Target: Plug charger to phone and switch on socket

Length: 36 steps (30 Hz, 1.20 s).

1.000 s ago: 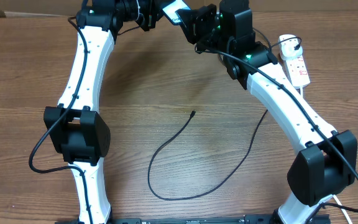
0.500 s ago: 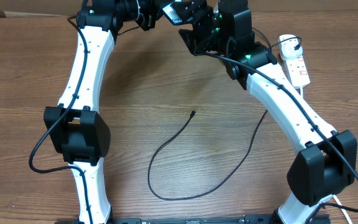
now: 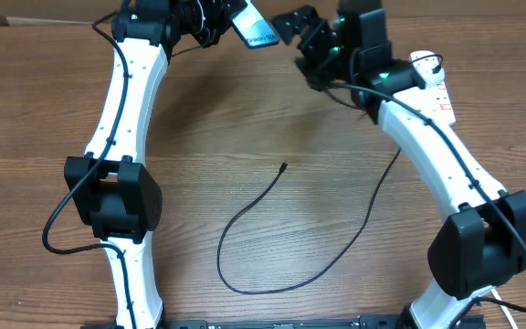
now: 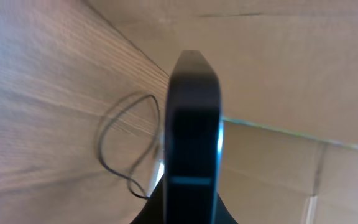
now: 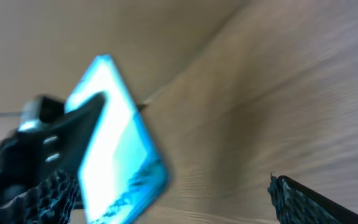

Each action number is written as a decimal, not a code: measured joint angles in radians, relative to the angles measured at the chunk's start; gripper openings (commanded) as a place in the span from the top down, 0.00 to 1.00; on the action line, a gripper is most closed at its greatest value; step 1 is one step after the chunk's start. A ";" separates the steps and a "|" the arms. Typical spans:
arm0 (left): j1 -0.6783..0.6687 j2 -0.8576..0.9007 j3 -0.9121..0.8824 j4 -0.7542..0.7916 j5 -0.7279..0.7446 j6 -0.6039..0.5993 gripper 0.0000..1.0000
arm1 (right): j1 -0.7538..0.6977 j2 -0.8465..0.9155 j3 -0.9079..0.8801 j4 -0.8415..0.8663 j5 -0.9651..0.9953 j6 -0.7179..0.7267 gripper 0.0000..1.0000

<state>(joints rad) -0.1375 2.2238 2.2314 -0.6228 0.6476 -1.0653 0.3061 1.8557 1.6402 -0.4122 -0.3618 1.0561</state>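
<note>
The phone (image 3: pixel 257 28) is held tilted above the far edge of the table, its lit blue-white screen (image 5: pixel 114 140) facing the right wrist camera. My left gripper (image 3: pixel 230 20) is shut on it; in the left wrist view the phone (image 4: pixel 193 124) shows edge-on. My right gripper (image 3: pixel 303 30) stands open just right of the phone, not touching it. The charger (image 3: pixel 245 215) lies in a loop on the table, its plug tip (image 3: pixel 284 166) free. The socket (image 3: pixel 438 91) lies at the far right, partly hidden by my right arm.
The table (image 3: pixel 44 110) is brown wood. A cardboard wall (image 4: pixel 278 56) stands along its far edge. The charger's loop reaches down to the near middle (image 3: pixel 254 291) and runs up under my right arm (image 3: pixel 427 155).
My right gripper has opened wide and drawn back to the right, away from the phone. The phone stays in my left gripper and has tipped slightly.
</note>
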 measured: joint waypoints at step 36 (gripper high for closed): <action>0.132 0.000 -0.001 0.278 0.686 0.529 0.96 | -0.166 -0.002 -0.043 -0.426 0.258 -0.402 0.00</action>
<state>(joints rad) -0.0055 2.2242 2.2303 -0.3443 1.3331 -0.5358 0.1402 1.8534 1.5967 -0.8383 -0.1040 0.6544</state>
